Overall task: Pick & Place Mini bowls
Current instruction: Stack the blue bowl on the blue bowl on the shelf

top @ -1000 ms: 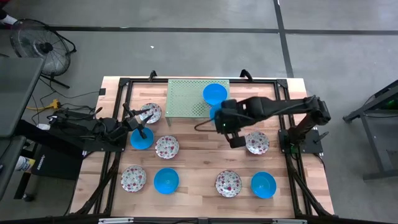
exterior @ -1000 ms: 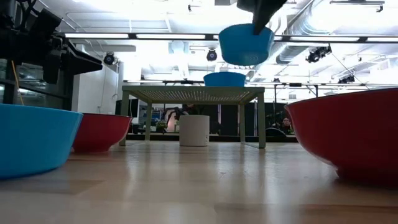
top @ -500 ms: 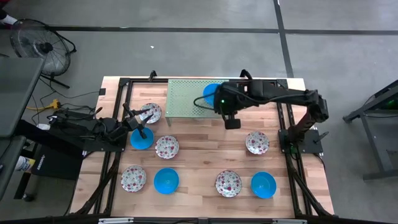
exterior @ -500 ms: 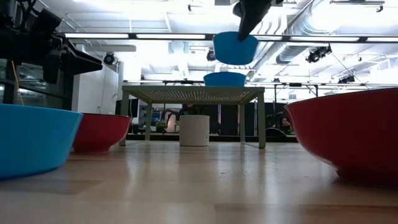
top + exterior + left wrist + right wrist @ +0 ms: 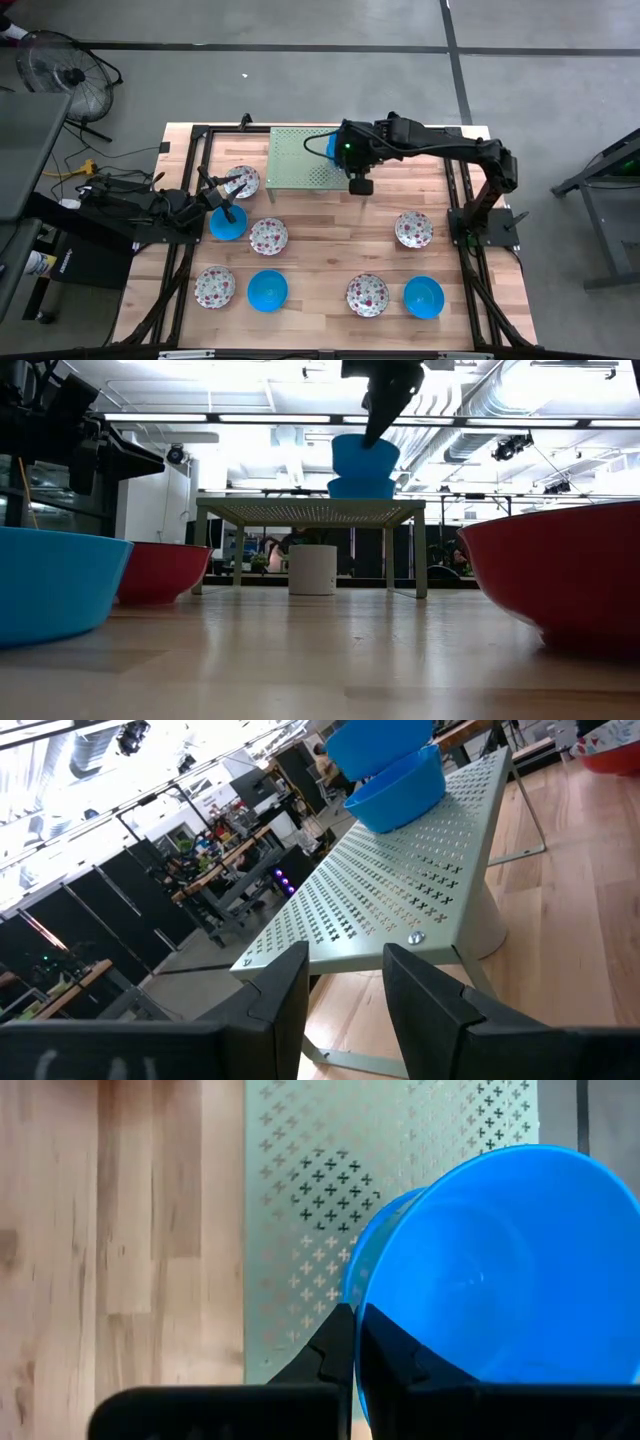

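Note:
A pale green perforated rack stands at the table's far edge with one blue mini bowl resting on top. My right gripper is shut on a second blue bowl, which sits directly over the first, tilted; I cannot tell whether the two touch. The left wrist view shows the held bowl over the resting bowl. My left gripper waits at the table's left side, level, open, with nothing between its fingers. My right gripper pinches the held bowl's rim at the side nearest the wrist. One finger is outside the wall and the other inside. The fingers slant down from above. The bowl hangs tilted over the bowl on the rack.
On the wooden table lie floral bowls and blue bowls. The rack's left half is bare. A black frame rail runs around the table.
My right gripper has carried the blue bowl toward the table's far edge and a little left, from in front of the rack to over it. The bowl now stands right above the blue bowl on the rack. The fingers have stayed shut on its rim.

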Controlling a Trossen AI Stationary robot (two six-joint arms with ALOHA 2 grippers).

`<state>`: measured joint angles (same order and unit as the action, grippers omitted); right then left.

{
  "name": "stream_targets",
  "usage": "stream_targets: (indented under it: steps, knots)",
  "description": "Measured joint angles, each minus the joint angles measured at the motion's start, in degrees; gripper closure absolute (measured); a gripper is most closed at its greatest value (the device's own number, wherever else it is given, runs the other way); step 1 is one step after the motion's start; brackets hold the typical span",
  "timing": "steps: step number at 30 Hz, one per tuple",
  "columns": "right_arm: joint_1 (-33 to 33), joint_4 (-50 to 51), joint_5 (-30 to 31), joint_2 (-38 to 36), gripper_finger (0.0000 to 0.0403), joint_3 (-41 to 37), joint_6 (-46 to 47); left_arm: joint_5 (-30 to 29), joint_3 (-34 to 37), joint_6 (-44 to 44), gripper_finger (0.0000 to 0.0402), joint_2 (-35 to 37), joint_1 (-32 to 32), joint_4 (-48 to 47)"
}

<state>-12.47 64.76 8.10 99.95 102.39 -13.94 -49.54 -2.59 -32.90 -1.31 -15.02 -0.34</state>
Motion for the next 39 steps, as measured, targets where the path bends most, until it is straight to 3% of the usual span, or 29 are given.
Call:
stream_targets:
  steps: [6, 31, 39]
  knots:
    - [-1.5, -0.6, -2.7, 1.6, 0.0403, 0.0, 2.1, 0.0, 0.0, 0.0, 0.0275, 0.0, 0.0, 0.0]
    - [-3.4, -1.2, -1.8, 4.7, 0.0402, -0.1, -1.5, 0.2, 0.0, 0.0, 0.0275, 0.0, 0.0, 0.0]
    - [-3.4, -1.2, -1.6, 4.7, 0.0370, -0.1, -1.2, 0.5, 0.0, 0.0, 0.0275, 0.0, 0.0, 0.0]
